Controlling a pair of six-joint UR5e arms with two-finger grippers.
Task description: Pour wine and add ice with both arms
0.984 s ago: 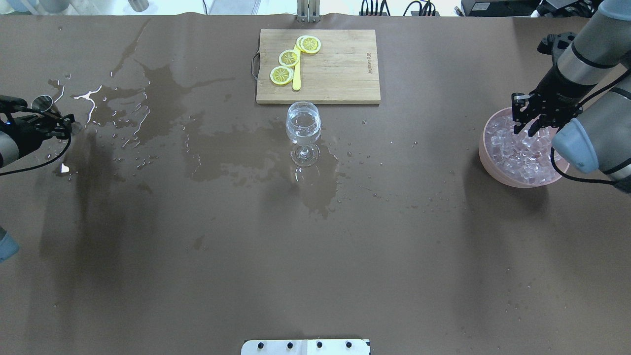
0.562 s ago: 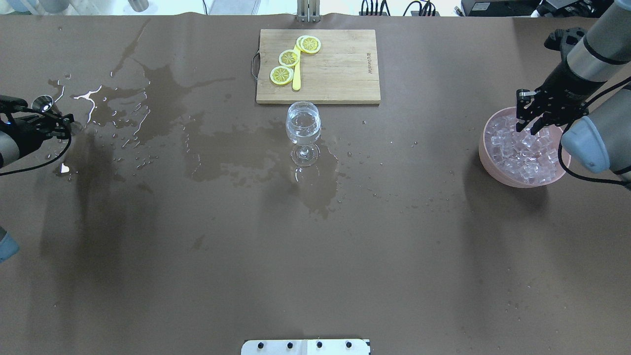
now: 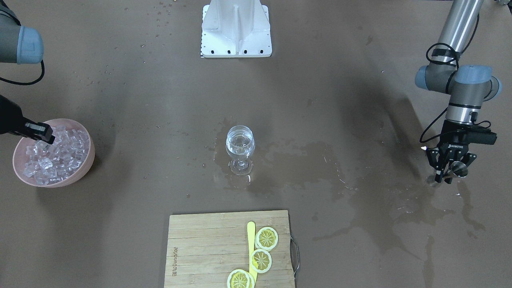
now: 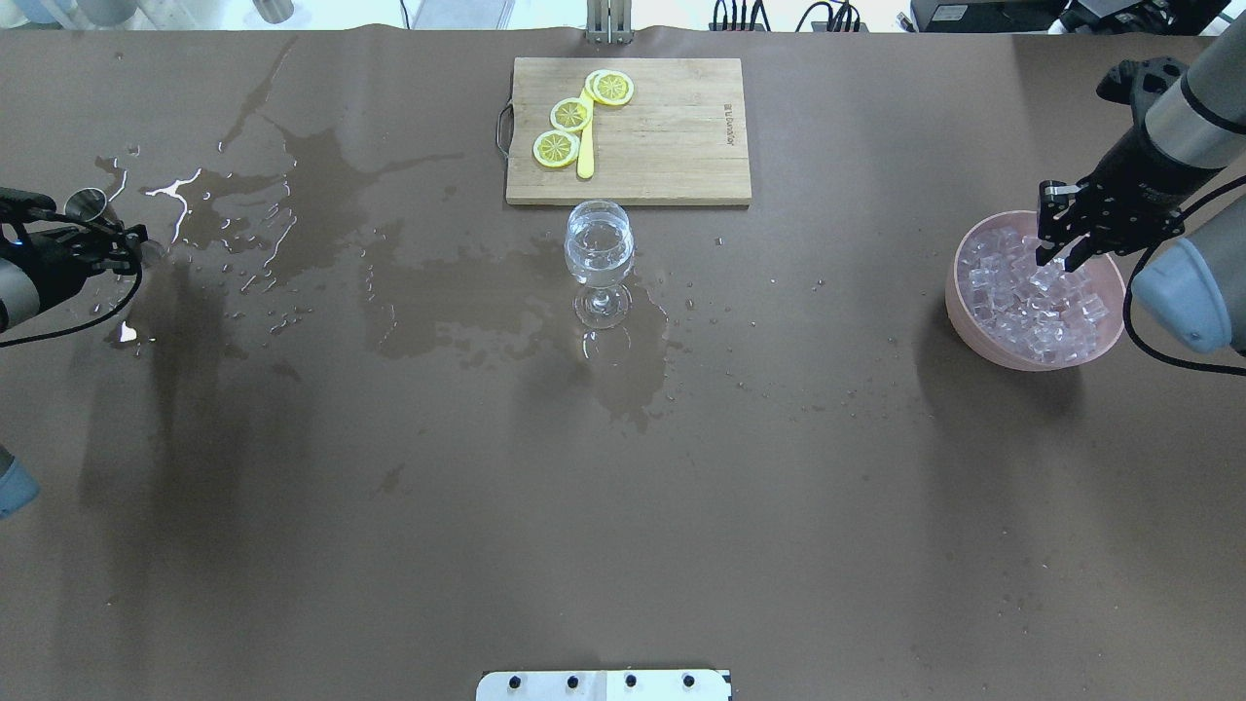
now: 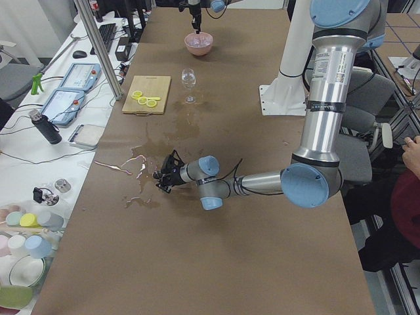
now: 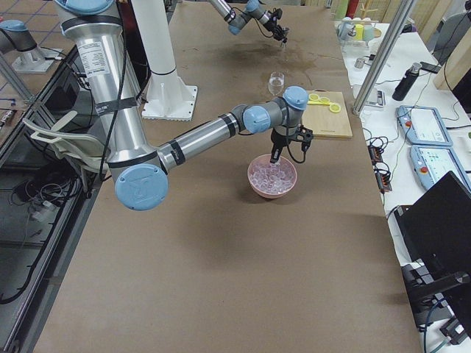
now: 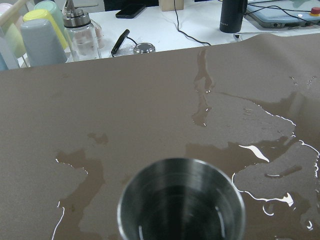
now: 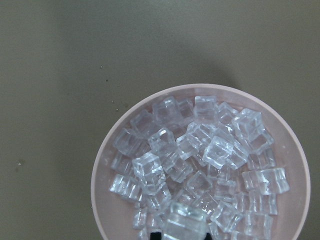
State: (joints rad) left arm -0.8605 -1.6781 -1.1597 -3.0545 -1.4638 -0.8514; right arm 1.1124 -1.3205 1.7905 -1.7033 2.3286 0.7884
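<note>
I read the wine (image 4: 599,248) as clear liquid partway up the wine glass (image 4: 602,307), which stands upright in a puddle (image 4: 628,375). Well off to the robot's right of the glass, a pink bowl (image 4: 956,313) holds heaped ice (image 4: 1022,302). My right gripper (image 4: 1059,255) hangs over it, jaws narrow, apparently pinching one ice cube (image 8: 182,220). Well off to the glass's other side, my left gripper (image 4: 115,234) is closing around a standing steel cup (image 4: 86,202); I cannot tell whether it holds liquid. ROBOTIQ is printed on that gripper. Just beyond the glass, a cutting board (image 4: 672,136) carries lemon slices (image 4: 570,115) and a stamped mark too small to read.
</note>
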